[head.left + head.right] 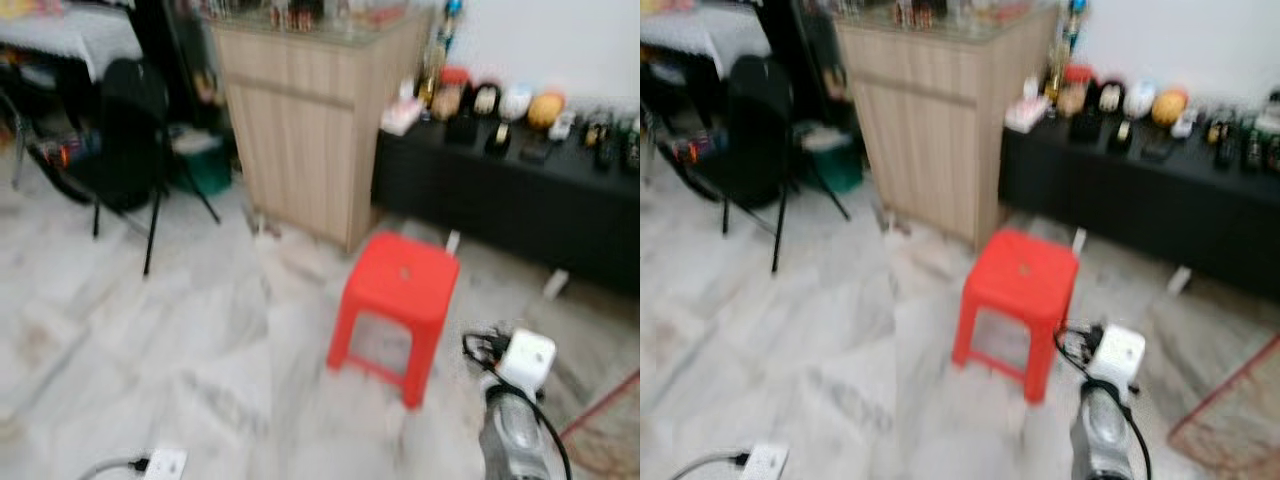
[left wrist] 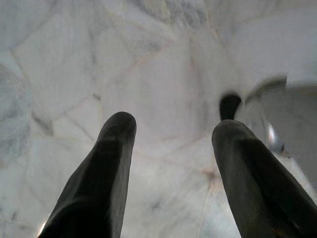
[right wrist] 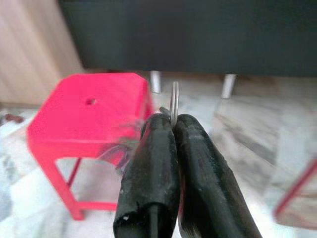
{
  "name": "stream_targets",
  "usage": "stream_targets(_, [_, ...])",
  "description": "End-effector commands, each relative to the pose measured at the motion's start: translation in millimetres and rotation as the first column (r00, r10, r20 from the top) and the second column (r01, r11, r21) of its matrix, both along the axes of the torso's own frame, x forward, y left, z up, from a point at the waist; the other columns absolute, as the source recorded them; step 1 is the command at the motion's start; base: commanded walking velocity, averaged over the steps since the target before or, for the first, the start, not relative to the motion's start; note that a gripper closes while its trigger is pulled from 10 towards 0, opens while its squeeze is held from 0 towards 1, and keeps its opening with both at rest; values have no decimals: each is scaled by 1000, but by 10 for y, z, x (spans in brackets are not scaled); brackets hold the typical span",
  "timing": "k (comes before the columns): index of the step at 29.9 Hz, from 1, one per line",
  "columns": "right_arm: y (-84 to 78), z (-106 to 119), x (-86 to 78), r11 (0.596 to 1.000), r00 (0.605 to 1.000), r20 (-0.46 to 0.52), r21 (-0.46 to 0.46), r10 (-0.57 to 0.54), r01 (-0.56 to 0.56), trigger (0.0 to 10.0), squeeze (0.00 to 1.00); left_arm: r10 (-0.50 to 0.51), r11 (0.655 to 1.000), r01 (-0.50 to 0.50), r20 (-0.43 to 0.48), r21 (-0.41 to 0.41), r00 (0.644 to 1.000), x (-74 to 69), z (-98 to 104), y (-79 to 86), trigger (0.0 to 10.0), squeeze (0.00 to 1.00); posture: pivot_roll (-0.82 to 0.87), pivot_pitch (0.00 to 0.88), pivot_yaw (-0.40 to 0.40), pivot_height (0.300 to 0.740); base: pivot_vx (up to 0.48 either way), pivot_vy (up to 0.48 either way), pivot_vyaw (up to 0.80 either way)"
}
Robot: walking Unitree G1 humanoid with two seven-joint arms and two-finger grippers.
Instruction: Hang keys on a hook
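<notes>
My right gripper [image 3: 172,121] is shut on a thin metal key ring [image 3: 174,101], which stands edge-on above the tips of the two black fingers. Something blurred hangs from the ring on the side toward the red stool [image 3: 89,114]. My right arm [image 1: 515,400] reaches forward at the lower right of the eye views, just right of that stool [image 1: 400,290]. My left gripper [image 2: 176,129] hangs open over the marble floor, holding nothing.
The eye views are blurred. A wooden cabinet [image 1: 300,130] stands ahead, with a low black bench [image 1: 520,200] carrying several small items to its right. A black chair [image 1: 125,140] is at the left, the camera mount on my left arm shows at the bottom, and a red edge [image 1: 610,420] shows at right.
</notes>
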State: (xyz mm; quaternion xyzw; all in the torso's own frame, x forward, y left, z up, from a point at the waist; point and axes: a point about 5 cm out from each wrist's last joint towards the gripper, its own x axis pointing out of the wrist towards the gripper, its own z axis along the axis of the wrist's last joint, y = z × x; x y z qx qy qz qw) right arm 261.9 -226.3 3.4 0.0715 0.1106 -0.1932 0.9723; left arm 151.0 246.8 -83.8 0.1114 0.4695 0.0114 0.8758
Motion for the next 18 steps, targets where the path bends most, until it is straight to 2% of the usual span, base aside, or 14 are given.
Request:
stream_targets(1, [10,77,70,1000,999,39,-2,-5,5,10000,0,-11,1000,11,7,15,1000,34,21,26,10000,0,42,0,-32,740,0,0,0])
stream_targets(5, [-7,79,77,1000,999,33,-2,-9,9,10000,0,-7,1000,7,11,7,1000,35,19,15,10000,0,43,0,-37,740,0,0,-213])
stream_targets(18, [-23,134,133,1000,999,42,-22,20,-19,10000,0,14,1000,-14,19,-1,1000,31,16,7,10000,0,42,0,-51,740,0,0,-800])
